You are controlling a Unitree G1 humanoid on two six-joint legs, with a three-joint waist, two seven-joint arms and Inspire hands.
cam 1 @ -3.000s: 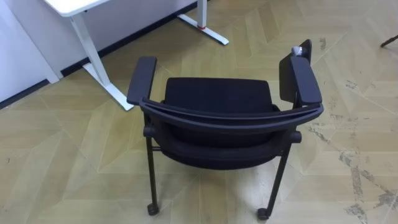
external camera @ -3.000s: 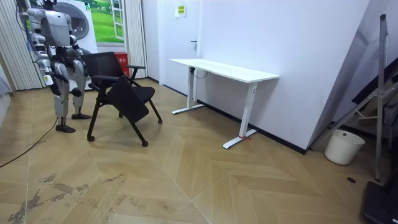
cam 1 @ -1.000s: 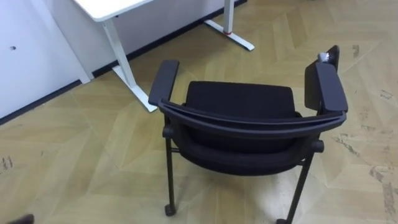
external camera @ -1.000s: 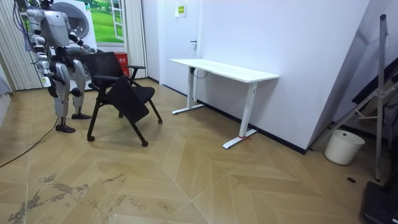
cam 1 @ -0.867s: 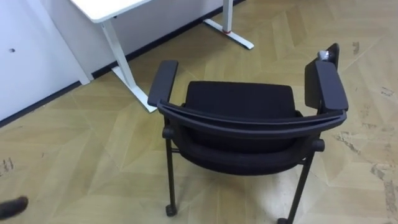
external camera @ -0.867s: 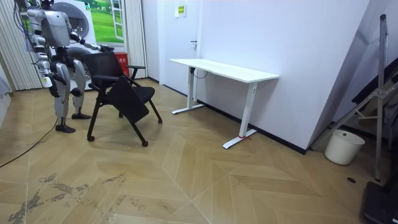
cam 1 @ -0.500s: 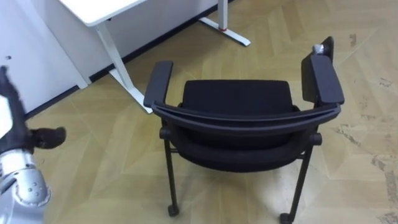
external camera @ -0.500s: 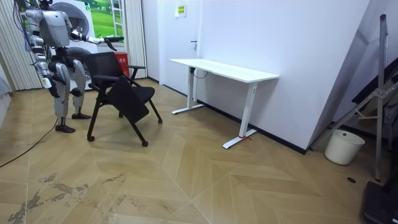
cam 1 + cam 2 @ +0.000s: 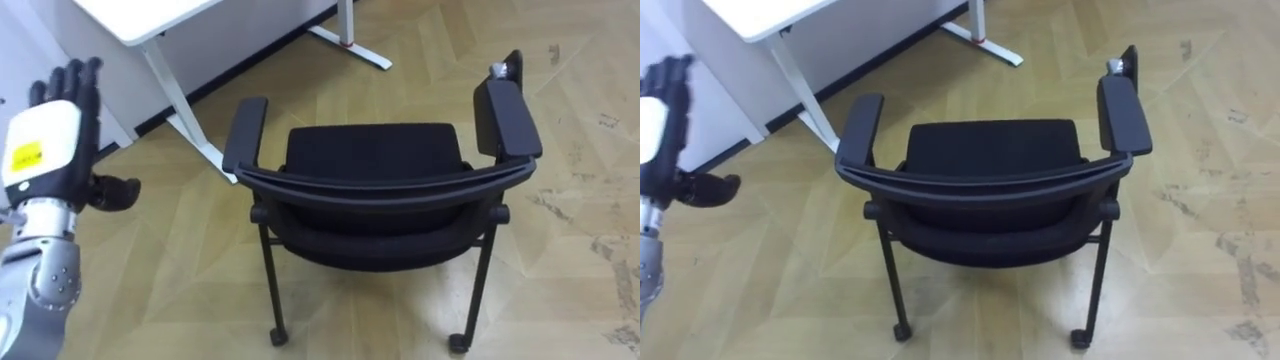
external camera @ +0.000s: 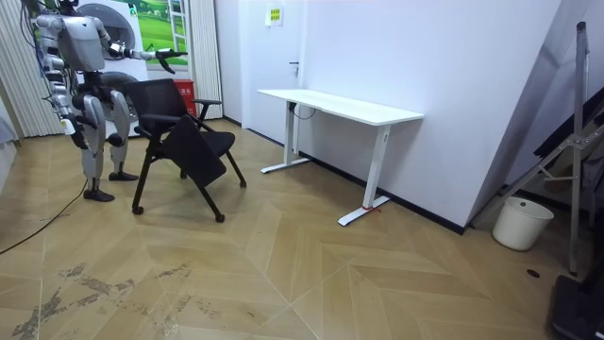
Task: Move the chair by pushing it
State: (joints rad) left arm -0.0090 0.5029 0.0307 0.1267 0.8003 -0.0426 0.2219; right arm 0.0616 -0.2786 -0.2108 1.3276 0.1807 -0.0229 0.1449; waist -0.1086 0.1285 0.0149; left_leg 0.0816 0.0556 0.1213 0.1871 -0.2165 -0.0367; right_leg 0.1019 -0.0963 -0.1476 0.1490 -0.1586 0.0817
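- The black chair [image 9: 372,152] stands in the middle of the frame
- The left hand [image 9: 45,140] is up at the left edge, fingers straight and wide, holding nothing

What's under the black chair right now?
Bare wooden floor shows between the legs of the chair. The patch directly beneath the seat is covered by the seat and backrest.
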